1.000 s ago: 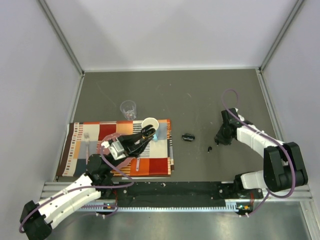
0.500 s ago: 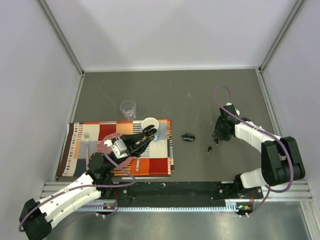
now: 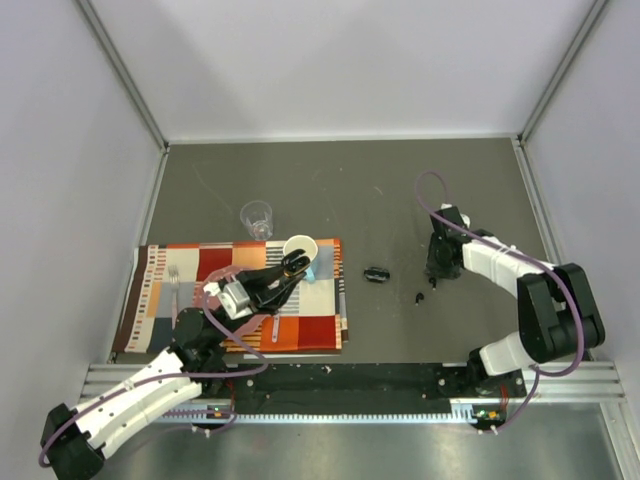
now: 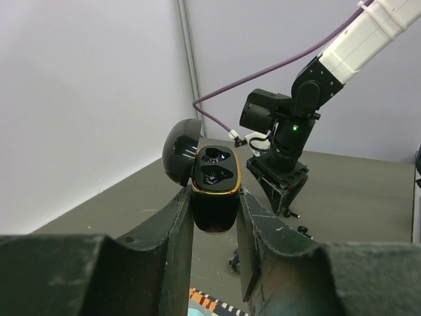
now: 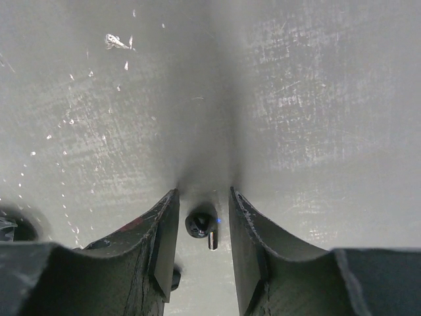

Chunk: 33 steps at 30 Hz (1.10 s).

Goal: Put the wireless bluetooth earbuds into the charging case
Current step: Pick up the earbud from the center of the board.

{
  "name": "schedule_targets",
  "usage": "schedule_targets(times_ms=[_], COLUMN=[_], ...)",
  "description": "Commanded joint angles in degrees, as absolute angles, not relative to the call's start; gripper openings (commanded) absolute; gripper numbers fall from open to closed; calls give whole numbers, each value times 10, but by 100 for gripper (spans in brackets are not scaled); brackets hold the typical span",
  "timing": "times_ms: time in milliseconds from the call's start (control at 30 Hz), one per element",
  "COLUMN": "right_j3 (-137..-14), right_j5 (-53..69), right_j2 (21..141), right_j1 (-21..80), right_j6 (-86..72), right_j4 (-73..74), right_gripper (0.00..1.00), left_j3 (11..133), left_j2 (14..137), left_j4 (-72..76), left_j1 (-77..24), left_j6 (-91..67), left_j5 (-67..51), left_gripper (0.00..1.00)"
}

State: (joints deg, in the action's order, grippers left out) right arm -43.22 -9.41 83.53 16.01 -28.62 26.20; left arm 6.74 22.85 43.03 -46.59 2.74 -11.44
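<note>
My left gripper (image 4: 214,195) is shut on the lower body of a black charging case (image 4: 214,178) with a gold rim. Its lid is flipped open and both sockets look empty. In the top view this gripper (image 3: 287,268) hovers over the placemat beside the white mug. My right gripper (image 5: 202,195) points down at the table, jaws open. One of the wireless bluetooth earbuds (image 5: 199,224), black, lies between the fingers with a gap on each side. A second earbud (image 5: 174,278) peeks out behind the left finger. In the top view an earbud (image 3: 419,296) lies just beside the right gripper (image 3: 436,274).
A second black case (image 3: 376,274) lies on the grey table between the arms. The striped placemat (image 3: 200,262) carries a white mug (image 3: 298,247), a fork (image 3: 174,290) and a long utensil (image 3: 343,290). Behind the mat stands a clear cup (image 3: 257,217).
The right gripper has shifted slightly left and back, turning at the wrist, and now straddles an earbud. The left arm with the case has barely moved.
</note>
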Motion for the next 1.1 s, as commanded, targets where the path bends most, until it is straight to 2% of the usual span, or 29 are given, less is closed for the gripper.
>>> schedule_targets(times_ms=[0,867,1067], right_j3=[-436,-435,-439], right_j5=[-91,-72,-89], right_j2=[865,817,839], right_j1=[173,195,195], right_j6=[-276,-276,-279], right_j4=[291,320,324], right_gripper=[35,33,33], left_j3=[91,98,98], left_j2=[224,248,245], left_j4=[437,445,444], left_j1=[-466,-467,-466], left_j6=[33,28,26], left_j5=[-106,-114,-114], left_gripper=[0,0,0])
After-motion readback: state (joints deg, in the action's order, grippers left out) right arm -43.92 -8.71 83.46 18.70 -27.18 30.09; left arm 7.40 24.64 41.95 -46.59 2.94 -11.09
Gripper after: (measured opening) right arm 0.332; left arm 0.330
